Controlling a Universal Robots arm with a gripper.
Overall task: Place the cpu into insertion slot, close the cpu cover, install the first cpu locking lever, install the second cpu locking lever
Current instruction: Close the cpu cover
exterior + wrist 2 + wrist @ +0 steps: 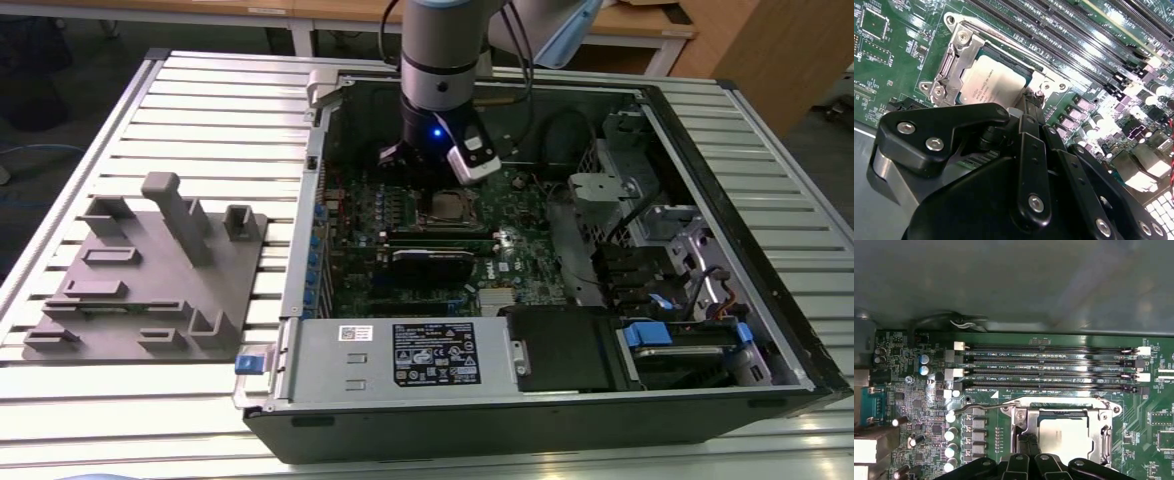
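The cpu (996, 82) is sitting flat in the insertion slot (952, 21), so that bit looks done. The cpu cover (956, 60) looks down too: its silvery frame lies around the chip, with the grey metal top showing through the window.

The levers are what I'm less sure of. In the first wrist view a thin wire lever (985, 407) runs along the far side of the socket, its curled end poking out past the corner. It lies low, but I can't tell if it's hooked under its catch. I can't make out the second lever for certain, so I'd call the job roughly halfway, with the locking steps open.

The hand (1031, 102) is right at the socket. Its fingertips look drawn narrow, nearly together, with nothing held, and they touch or almost touch the edge of the cover frame at one corner. My guess is it's pressing or fishing for a lever there, not carrying anything.

Just beyond the socket are the long black memory slots (1049, 367), all on the green board (884, 75). The board lies in the open case (534, 420), with the socket in its far half and the labelled power-supply box (400, 355) along the near edge. On the table (200, 120), at the exterior view's left and apart from the case, sits a grey fixture (147, 280).
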